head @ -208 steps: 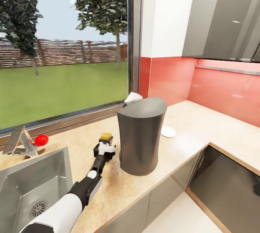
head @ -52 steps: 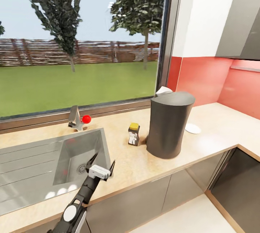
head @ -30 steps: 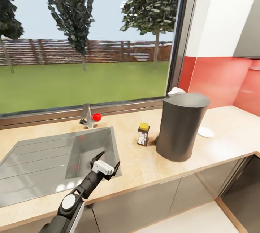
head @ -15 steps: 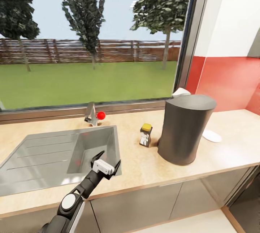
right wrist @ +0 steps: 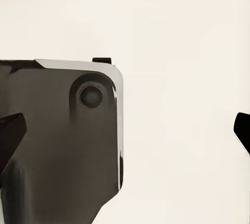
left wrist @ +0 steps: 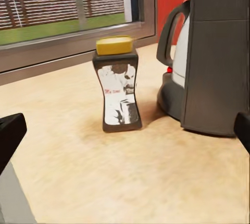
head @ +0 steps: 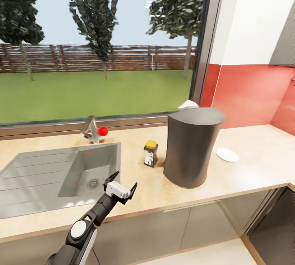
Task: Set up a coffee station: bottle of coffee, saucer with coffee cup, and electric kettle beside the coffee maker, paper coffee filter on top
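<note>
Bottle of coffee [head: 150, 154] stands upright, cap up; left claw [head: 120, 183] spread, empty.

Nothing here can actually be read. The bottle of coffee [left wrist: 117, 84] on the kitchen countertop [head: 254, 162], just left of the coffee maker [head: 191, 150], wears a black-and-white label [left wrist: 119, 98] with a blotchy figure and a line or two of tiny marks under it, too blurred to make out as letters. The yellow cap [left wrist: 115, 45] is blank, and the coffee maker's grey side is blank too, with no brand or number on it.
</note>
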### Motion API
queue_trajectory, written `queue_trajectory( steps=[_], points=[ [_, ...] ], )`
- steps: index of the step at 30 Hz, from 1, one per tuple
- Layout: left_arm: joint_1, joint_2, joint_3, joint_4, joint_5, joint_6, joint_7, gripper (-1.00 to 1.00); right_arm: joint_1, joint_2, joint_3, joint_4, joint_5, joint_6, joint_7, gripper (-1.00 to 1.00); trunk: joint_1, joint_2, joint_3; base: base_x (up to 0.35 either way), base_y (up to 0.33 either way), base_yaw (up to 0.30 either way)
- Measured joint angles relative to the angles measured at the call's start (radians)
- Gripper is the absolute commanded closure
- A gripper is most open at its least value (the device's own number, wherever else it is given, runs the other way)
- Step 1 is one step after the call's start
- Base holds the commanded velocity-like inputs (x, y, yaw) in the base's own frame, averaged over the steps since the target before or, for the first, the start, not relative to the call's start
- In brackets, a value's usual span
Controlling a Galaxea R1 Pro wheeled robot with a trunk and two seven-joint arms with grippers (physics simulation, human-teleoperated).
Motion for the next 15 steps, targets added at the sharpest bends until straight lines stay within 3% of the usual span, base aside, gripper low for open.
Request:
queue_trajectory(
  steps=[5,15],
  points=[
    [0.0,0.0,0.0,-0.001,0.0,-0.001,0.0,-1.0,0.0,0.0,0.0,0.0,0.0,0.0,0.0,-1.0,0.0,0.0,0.0,-0.049,-0.271,0.0],
    [0.0,0.0,0.0,0.0,0.0,-0.002,0.0,-1.0,0.0,0.0,0.0,0.0,0.001,0.0,0.0,-1.0,0.0,0.0,0.0,-0.178,-0.245,0.0]
  ],
)
